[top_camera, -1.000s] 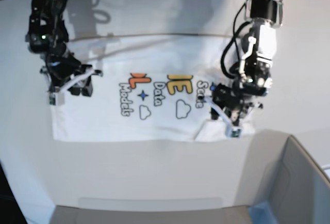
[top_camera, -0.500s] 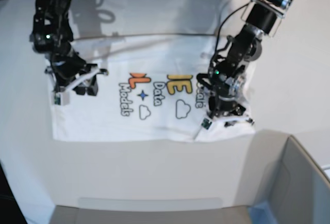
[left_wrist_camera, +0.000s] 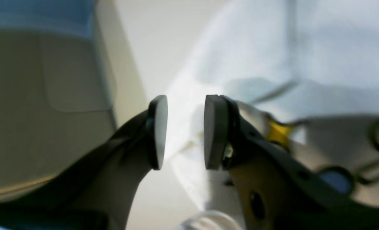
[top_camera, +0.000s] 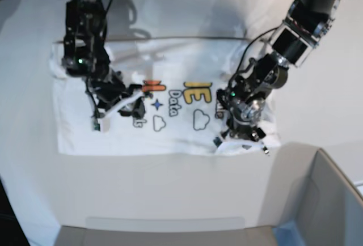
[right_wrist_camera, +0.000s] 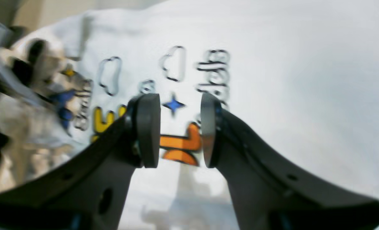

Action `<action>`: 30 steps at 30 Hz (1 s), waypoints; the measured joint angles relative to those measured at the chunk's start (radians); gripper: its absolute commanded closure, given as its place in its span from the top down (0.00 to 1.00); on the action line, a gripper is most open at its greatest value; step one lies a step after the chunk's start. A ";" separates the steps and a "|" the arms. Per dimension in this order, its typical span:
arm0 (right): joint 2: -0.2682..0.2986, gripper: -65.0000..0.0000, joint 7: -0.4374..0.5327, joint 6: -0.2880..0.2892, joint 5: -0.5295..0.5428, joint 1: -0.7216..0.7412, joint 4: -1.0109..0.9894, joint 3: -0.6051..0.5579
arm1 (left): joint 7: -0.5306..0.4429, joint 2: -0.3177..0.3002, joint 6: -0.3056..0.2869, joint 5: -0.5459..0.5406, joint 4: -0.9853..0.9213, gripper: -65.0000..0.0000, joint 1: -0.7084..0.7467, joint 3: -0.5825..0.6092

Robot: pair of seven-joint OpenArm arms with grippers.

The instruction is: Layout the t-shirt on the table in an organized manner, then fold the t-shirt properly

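Observation:
The white t-shirt (top_camera: pixel 181 59) lies spread flat on the table (top_camera: pixel 170 183), with its colourful print in the middle. My right gripper (top_camera: pixel 119 113) hovers over the print's left part. In the right wrist view this gripper (right_wrist_camera: pixel 180 127) is open, and a blue star and orange letters on the t-shirt (right_wrist_camera: pixel 304 80) show between its pads. My left gripper (top_camera: pixel 241 138) is low at the shirt's front right corner, where the cloth is turned over. In the left wrist view it (left_wrist_camera: pixel 183 131) is open, and a fold of the t-shirt (left_wrist_camera: pixel 304 48) lies behind the gap.
A grey box-like corner piece (top_camera: pixel 323 200) stands at the front right, close to my left gripper, and fills the left of the left wrist view (left_wrist_camera: pixel 49 80). A bare strip of table (left_wrist_camera: pixel 144 41) runs between it and the shirt.
My right arm has swung right from the shirt's left edge to over the print. My left gripper has turned and dropped toward the folded front right corner.

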 measured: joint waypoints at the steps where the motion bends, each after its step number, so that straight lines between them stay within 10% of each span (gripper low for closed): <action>1: -0.012 0.33 0.000 0.000 -0.006 0.011 -0.014 -0.002 | 0.004 -0.002 -0.003 -0.011 0.010 0.31 0.003 0.000; 8: -0.034 0.33 -0.001 -0.003 -0.008 0.026 -0.082 -0.005 | 0.017 0.035 0.008 -0.076 0.193 0.31 0.080 -0.440; 16: -0.031 0.33 0.007 -0.002 -0.006 0.008 -0.086 -0.001 | 0.087 0.135 0.016 -0.591 0.208 0.31 0.082 -1.010; 21: -0.031 0.33 0.004 -0.002 -0.010 -0.010 -0.086 -0.001 | 0.116 0.130 0.017 -0.808 0.049 0.31 0.085 -1.071; 30: 0.000 0.33 0.005 -0.002 -0.007 -0.027 -0.086 0.000 | 0.037 0.132 0.013 -0.848 -0.064 0.31 0.082 -1.064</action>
